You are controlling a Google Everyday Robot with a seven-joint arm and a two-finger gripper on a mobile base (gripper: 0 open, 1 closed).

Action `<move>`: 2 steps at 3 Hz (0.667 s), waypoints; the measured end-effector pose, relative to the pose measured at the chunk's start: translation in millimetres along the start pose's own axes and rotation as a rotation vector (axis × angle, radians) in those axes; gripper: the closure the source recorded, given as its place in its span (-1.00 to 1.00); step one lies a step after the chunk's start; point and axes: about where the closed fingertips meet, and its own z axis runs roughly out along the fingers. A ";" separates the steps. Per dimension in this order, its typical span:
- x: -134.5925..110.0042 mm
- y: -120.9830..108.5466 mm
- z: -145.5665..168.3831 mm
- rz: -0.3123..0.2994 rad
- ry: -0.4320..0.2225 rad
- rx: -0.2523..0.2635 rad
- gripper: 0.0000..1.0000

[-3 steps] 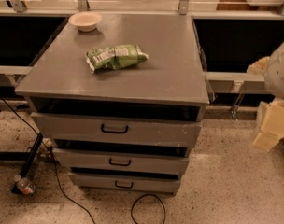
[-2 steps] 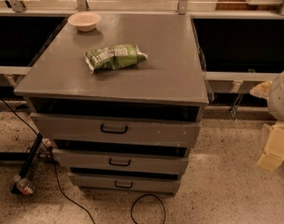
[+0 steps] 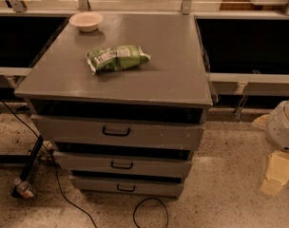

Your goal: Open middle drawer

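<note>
The grey cabinet (image 3: 173, 75) has three drawers stacked at its front. The middle drawer (image 3: 154, 167) is a shallow grey front with a small black bar handle (image 3: 121, 165) at its centre, and it looks shut. The taller top drawer (image 3: 149, 134) sits above it and the slim bottom drawer (image 3: 149, 188) sits below. My gripper (image 3: 276, 174), cream-coloured, hangs at the far right at about table-top height, under the white arm housing (image 3: 284, 127). It is well right of the cabinet and touches no drawer.
A green snack bag (image 3: 117, 57) and a small pale bowl (image 3: 86, 21) lie on the cabinet top. A black cable (image 3: 149, 213) loops on the speckled floor in front. A small bottle (image 3: 23, 188) and a black bar (image 3: 30, 163) lie at the lower left.
My arm and gripper have moved down and to the right, further from the cabinet. The drawers have not moved.
</note>
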 end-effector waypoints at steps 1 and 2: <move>0.0 0.0 0.0 0.000 0.000 0.000 -1.00; -5.9 -5.3 34.4 0.028 -0.034 -0.048 -1.00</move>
